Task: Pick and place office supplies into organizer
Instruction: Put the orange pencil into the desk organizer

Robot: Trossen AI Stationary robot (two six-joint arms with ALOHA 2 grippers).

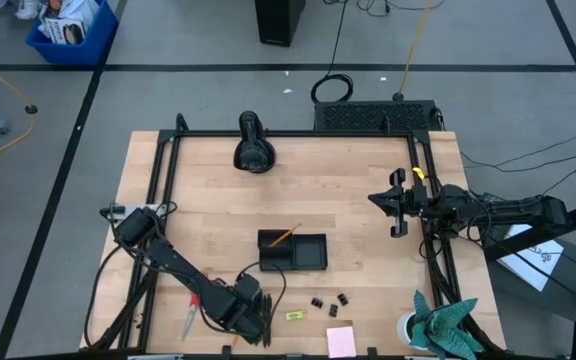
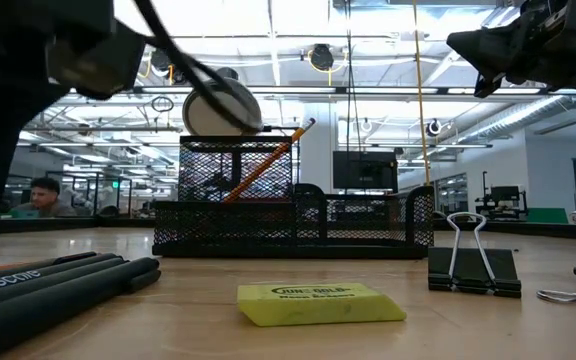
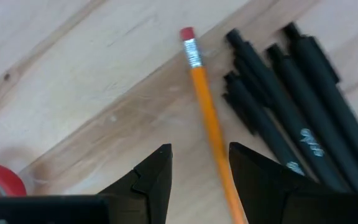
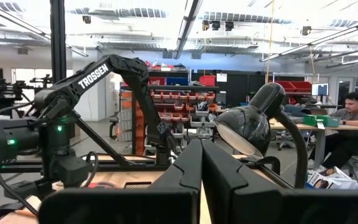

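Left wrist view: the left hand (image 3: pixel 199 171) hovers with fingers spread astride an orange wooden pencil (image 3: pixel 210 118) lying on the light wooden tabletop (image 3: pixel 73 74), not yet clenched on it.
Black plastic pens (image 3: pixel 291 112) lie just beside that pencil, on the side away from the red-handled scissors (image 3: pixel 2 180). Well apart from the pencil, the black mesh organizer tray (image 1: pixel 293 250) holds a second orange pencil (image 1: pixel 283 237), and the right hand (image 1: pixel 396 205), fingers closed on nothing, waits beyond that tray.
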